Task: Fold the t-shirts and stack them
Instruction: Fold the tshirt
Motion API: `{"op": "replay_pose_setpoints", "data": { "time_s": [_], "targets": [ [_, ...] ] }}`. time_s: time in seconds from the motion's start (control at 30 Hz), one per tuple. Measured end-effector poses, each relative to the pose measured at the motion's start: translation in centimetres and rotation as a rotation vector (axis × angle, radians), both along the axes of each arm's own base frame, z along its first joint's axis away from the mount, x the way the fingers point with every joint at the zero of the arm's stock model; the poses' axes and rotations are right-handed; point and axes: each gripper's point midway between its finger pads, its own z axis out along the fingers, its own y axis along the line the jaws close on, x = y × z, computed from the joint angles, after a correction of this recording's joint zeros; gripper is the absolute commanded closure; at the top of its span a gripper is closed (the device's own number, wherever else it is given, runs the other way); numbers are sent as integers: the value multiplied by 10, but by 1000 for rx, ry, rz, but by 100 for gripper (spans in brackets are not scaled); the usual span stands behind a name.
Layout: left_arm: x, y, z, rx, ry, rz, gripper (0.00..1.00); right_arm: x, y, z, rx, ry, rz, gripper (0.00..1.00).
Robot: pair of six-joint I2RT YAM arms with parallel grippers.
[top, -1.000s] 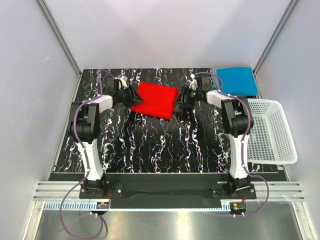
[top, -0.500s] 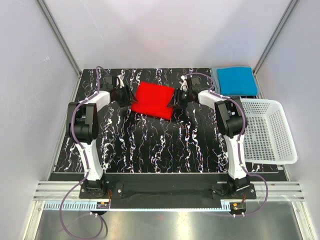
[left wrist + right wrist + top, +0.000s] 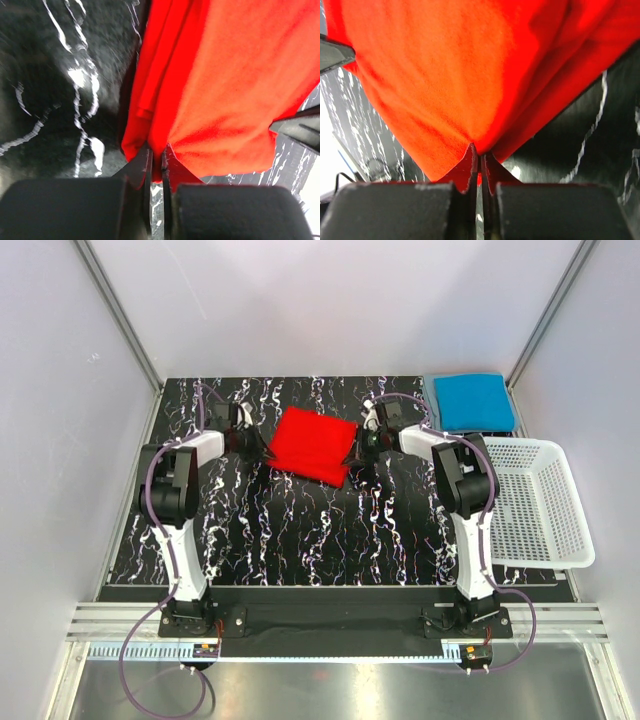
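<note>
A folded bright red t-shirt (image 3: 313, 444) lies at the back middle of the black marbled table. My left gripper (image 3: 262, 443) pinches its left edge; in the left wrist view the jaws (image 3: 156, 155) are shut on a fold of the red cloth (image 3: 225, 90). My right gripper (image 3: 362, 443) holds the right edge the same way, jaws (image 3: 480, 152) shut on the red cloth (image 3: 450, 75). A folded bright blue t-shirt (image 3: 472, 401) lies at the back right corner.
A white plastic mesh basket (image 3: 540, 502) stands on the table's right side. Grey walls and metal frame posts enclose the table (image 3: 300, 530) on three sides.
Both grippers closed in on the red t-shirt's side edges and shut on the cloth. The shirt has shifted slightly and its edges are lifted.
</note>
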Motion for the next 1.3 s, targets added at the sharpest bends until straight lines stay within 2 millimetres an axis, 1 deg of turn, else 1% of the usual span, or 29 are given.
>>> {"op": "replay_pose_setpoints", "data": {
  "time_s": [0.07, 0.13, 0.17, 0.2, 0.23, 0.3, 0.33, 0.37, 0.4, 0.47, 0.5, 0.53, 0.6, 0.63, 0.67, 0.73, 0.77, 0.83, 0.9, 0.97, 1.0, 1.03, 1.07, 1.17, 1.23, 1.3],
  "targets": [
    [-12, -6, 1, 10, 10, 2, 99, -9, -4, 0, -15, 0, 12, 100],
    [-37, -14, 2, 25, 36, -8, 89, -21, -10, 0, -34, 10, 28, 96],
    [-56, -18, 1, 35, 62, -17, 85, -29, -14, 0, -46, 21, 39, 93],
    [-75, -21, 1, 47, 86, -24, 79, -38, -17, 1, -54, 31, 51, 92],
    [-93, -24, 2, 60, 99, -31, 75, -48, -21, 1, -61, 47, 64, 90],
    [-129, -24, 6, 73, 132, -35, 66, -67, -26, 3, -63, 70, 83, 88],
    [-143, -21, 9, 76, 139, -28, 63, -79, -30, 4, -63, 85, 88, 87],
    [-154, -18, 11, 76, 143, -15, 60, -92, -33, 5, -66, 98, 91, 85],
    [-161, -15, 14, 77, 143, -2, 58, -104, -37, 7, -71, 110, 93, 78],
    [-170, -9, 19, 81, 137, 19, 55, -122, -44, 9, -80, 134, 96, 73],
    [-171, -7, 21, 85, 133, 26, 54, -129, -46, 11, -82, 142, 96, 69],
    [-170, -6, 22, 88, 129, 31, 52, -134, -48, 13, -84, 147, 97, 58],
    [-167, -3, 22, 96, 125, 36, 48, -141, -51, 19, -91, 153, 97, 50],
    [-166, -3, 23, 98, 122, 33, 46, -143, -52, 23, -94, 149, 98, 45],
    [-163, -3, 25, 97, 113, 28, 43, -143, -54, 27, -101, 141, 96, 44],
    [-151, -7, 32, 90, 71, 1, 43, -143, -60, 37, -128, 115, 86, 41],
    [-143, -9, 36, 85, 47, -11, 45, -141, -62, 43, -138, 99, 80, 41],
    [-123, -14, 41, 84, 14, -34, 50, -132, -65, 53, -149, 55, 71, 42],
    [-96, -22, 44, 75, -24, -55, 53, -120, -68, 59, -163, 16, 60, 42],
    [-77, -29, 45, 53, -56, -74, 53, -104, -72, 65, -181, -18, 48, 41],
    [-73, -33, 45, 40, -66, -80, 53, -96, -72, 67, -191, -32, 45, 35],
    [-72, -36, 46, 25, -74, -91, 52, -87, -73, 68, -197, -50, 42, 33],
    [-72, -39, 47, 16, -78, -96, 52, -78, -73, 69, -206, -67, 42, 32],
    [-69, -49, 53, -4, -109, -122, 52, -62, -74, 65, -228, -96, 52, 31],
    [-65, -56, 56, -22, -125, -138, 53, -52, -74, 59, -247, -102, 60, 31],
    [-57, -64, 59, -44, -142, -156, 53, -41, -75, 53, -255, -106, 66, 31]
  ]
}}
